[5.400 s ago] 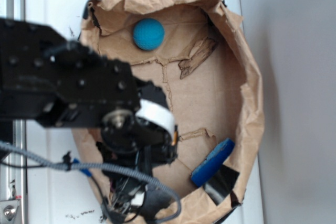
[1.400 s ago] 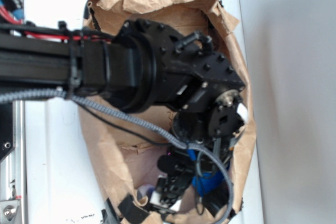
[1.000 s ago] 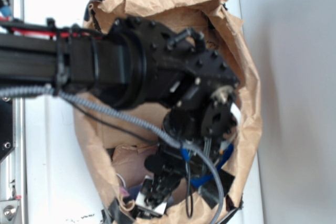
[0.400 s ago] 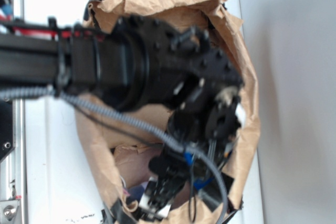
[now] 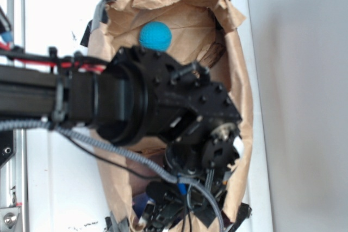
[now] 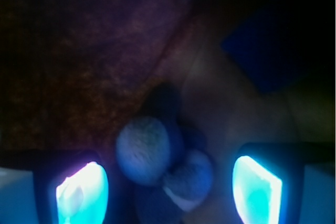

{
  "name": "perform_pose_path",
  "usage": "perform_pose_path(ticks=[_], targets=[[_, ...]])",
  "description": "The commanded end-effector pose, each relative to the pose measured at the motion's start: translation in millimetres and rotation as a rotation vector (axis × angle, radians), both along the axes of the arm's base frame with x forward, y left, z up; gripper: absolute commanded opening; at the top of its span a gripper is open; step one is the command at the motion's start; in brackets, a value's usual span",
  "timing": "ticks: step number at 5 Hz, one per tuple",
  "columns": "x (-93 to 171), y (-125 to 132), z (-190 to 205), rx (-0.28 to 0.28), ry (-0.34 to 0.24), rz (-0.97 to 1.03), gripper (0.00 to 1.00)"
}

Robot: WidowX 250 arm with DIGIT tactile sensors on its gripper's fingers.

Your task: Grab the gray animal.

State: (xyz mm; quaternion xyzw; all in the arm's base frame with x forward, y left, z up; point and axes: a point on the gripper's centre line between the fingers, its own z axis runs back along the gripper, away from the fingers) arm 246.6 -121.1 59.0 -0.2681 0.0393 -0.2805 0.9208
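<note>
In the dim wrist view the gray animal (image 6: 157, 163) is a small soft plush with two rounded lobes, lying on the brown paper between my two glowing fingertips (image 6: 81, 192). The gripper (image 6: 169, 190) stands open around it, with a gap on each side and neither pad touching. In the exterior view the black arm covers the animal. The gripper (image 5: 163, 210) reaches down into the near end of the paper bag (image 5: 239, 96).
A teal-blue ball (image 5: 155, 35) lies at the far end of the bag. A dark blue block (image 6: 268, 51) shows up and to the right of the plush in the wrist view. The bag's crumpled walls rise close on both sides of the arm.
The arm has moved toward the near end of the bag and lower, uncovering the blue ball. The bag's walls have shifted and look narrower.
</note>
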Motion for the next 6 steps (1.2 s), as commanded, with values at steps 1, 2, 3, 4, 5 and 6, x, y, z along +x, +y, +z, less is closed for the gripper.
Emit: perform_pose_path(ticks=[1,2,3,4,5,6], targets=[[-3,-6,-23,0.064,-0.038,-0.035,0.0],[0,-2,-20,0.058,-0.068,-0.032,0.0],[1,2,-14,0.047,-0.087,-0.005,0.0],[3,7,-13,0.04,-0.087,0.005,0.0],[4,22,12,0.008,-0.133,0.053,0.0],[6,55,57,-0.016,-0.184,0.187,0.0]])
